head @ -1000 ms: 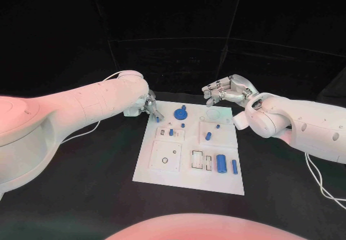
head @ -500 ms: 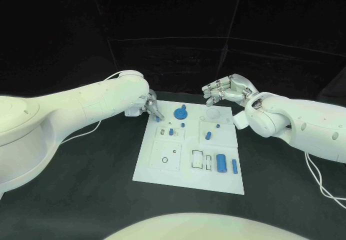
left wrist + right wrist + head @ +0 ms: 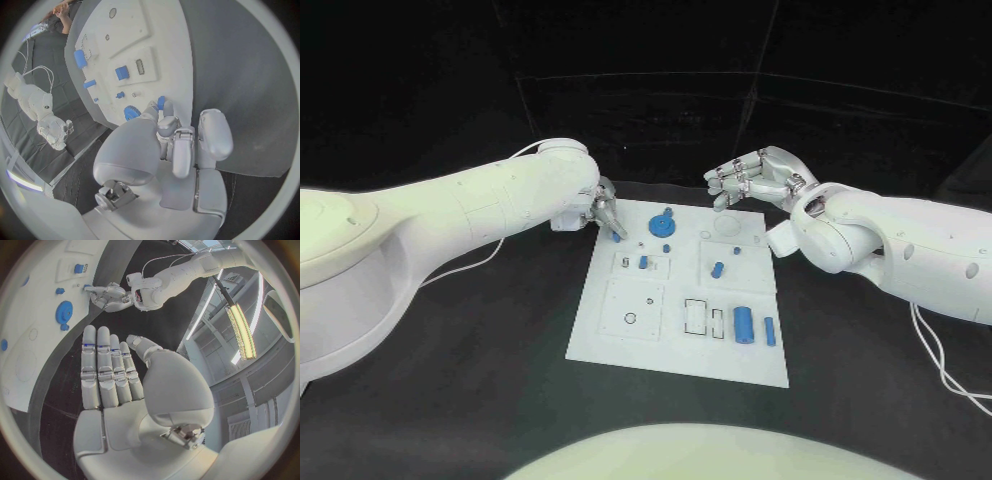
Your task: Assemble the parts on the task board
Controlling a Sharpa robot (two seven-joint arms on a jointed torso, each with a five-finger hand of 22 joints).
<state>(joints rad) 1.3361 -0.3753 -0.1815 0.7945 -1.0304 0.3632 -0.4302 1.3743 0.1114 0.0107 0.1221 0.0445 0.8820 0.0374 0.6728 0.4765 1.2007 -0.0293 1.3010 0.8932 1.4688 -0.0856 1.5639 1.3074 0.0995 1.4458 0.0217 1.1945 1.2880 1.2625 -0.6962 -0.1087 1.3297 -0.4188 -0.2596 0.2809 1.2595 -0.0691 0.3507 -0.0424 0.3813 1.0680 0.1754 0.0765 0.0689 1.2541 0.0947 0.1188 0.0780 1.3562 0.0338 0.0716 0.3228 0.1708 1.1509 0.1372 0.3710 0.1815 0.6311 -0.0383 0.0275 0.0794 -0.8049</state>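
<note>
The white task board (image 3: pixel 678 340) lies in the middle of the black table. My left hand (image 3: pixel 599 212) hovers at the board's far left corner and has its fingertips at a small blue peg (image 3: pixel 616 237); the left wrist view shows the peg (image 3: pixel 160 102) just inside the board's edge (image 3: pixel 164 30). A blue gear (image 3: pixel 659 227) sits on the board next to it. My right hand (image 3: pixel 756 178) is raised above the board's far right corner, fingers close together, holding nothing; the right wrist view shows this hand (image 3: pixel 109 375) part open.
Several blue parts stand on the board: a block (image 3: pixel 642 264), a short pin (image 3: pixel 717 270), a fat cylinder (image 3: pixel 743 324) and a thin bar (image 3: pixel 769 331). Black table lies on all sides of the board. A white cable (image 3: pixel 945 370) trails at the right.
</note>
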